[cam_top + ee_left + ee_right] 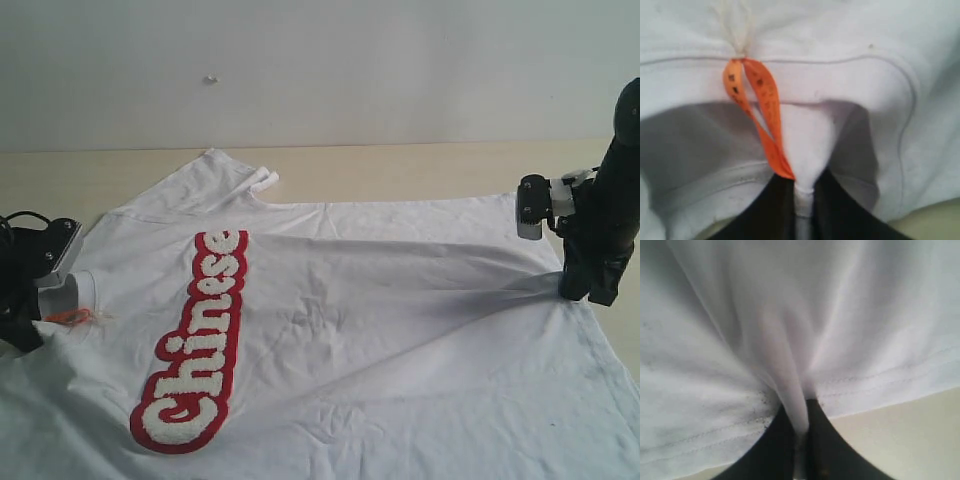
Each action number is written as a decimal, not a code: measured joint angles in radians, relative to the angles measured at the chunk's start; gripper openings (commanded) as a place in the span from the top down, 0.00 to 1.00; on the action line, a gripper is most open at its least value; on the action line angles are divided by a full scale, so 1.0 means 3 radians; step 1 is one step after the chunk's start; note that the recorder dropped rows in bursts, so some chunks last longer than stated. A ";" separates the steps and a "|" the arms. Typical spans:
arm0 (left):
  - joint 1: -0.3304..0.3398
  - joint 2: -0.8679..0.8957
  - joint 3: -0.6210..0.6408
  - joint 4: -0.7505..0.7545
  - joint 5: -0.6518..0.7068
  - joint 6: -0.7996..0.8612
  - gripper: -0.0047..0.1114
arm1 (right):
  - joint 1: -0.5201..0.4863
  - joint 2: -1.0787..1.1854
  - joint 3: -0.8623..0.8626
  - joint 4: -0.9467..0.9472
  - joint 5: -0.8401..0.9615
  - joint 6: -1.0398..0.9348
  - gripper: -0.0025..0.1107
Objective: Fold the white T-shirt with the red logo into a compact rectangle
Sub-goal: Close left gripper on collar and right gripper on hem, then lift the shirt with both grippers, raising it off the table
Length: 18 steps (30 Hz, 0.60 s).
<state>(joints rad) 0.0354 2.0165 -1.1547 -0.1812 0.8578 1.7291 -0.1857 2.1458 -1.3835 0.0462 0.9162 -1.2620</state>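
Observation:
The white T-shirt (380, 310) lies spread on the table with its neck toward the left. The red logo (195, 340) runs along its chest. My left gripper (55, 305) is shut on the shirt's ribbed collar beside the orange neck tag (72, 317). In the left wrist view a pinch of collar (805, 165) sits between the black fingers, next to the tag (765, 115). My right gripper (575, 285) is shut on the hem at the right edge, and the cloth pulls into a ridge toward it. The right wrist view shows a fold of white T-shirt (790, 390) clamped in the jaws.
The shirt rests on a pale wooden table (400, 165) in front of a white wall. A sleeve (235, 175) lies at the back left. Bare table (910, 440) shows beyond the hem beside the right gripper.

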 measured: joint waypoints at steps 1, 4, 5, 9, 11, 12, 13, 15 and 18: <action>-0.0007 0.0000 0.0000 0.0003 0.0000 -0.0020 0.96 | 0.0000 0.0000 0.0000 0.0001 0.0000 0.0008 0.98; -0.0014 -0.0007 0.0000 0.0037 -0.0012 -0.0059 0.96 | 0.0007 -0.0014 0.0000 -0.0014 0.0000 0.0008 0.98; -0.0014 -0.0020 0.0000 0.0051 -0.0014 -0.0082 0.96 | 0.0007 -0.0028 0.0000 -0.0014 -0.0007 0.0008 0.98; -0.0014 -0.0086 0.0028 0.0140 -0.0049 -0.0169 0.96 | 0.0007 -0.0064 0.0015 -0.0014 -0.0028 0.0008 0.98; -0.0014 -0.0154 0.0028 0.0166 -0.0062 -0.0173 0.96 | 0.0007 -0.0114 0.0020 0.0011 -0.0041 0.0008 0.98; -0.0014 -0.0186 0.0028 0.0174 -0.0062 -0.0182 0.96 | 0.0007 -0.0154 0.0020 0.0023 -0.0043 0.0008 0.98; -0.0014 -0.0229 0.0030 0.0182 -0.0070 -0.0182 0.96 | 0.0007 -0.0191 0.0020 0.0039 -0.0048 0.0008 0.98; -0.0014 -0.0309 0.0030 0.0196 -0.0070 -0.0182 0.96 | 0.0007 -0.0255 0.0020 0.0082 -0.0048 0.0012 0.98; -0.0014 -0.0460 0.0030 0.0210 -0.0083 -0.0221 0.96 | 0.0007 -0.0359 0.0020 0.0153 -0.0061 0.0020 0.98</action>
<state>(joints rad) 0.0313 1.8785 -1.1456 -0.1183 0.8328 1.6628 -0.1836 2.0381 -1.3774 0.0921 0.8978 -1.2561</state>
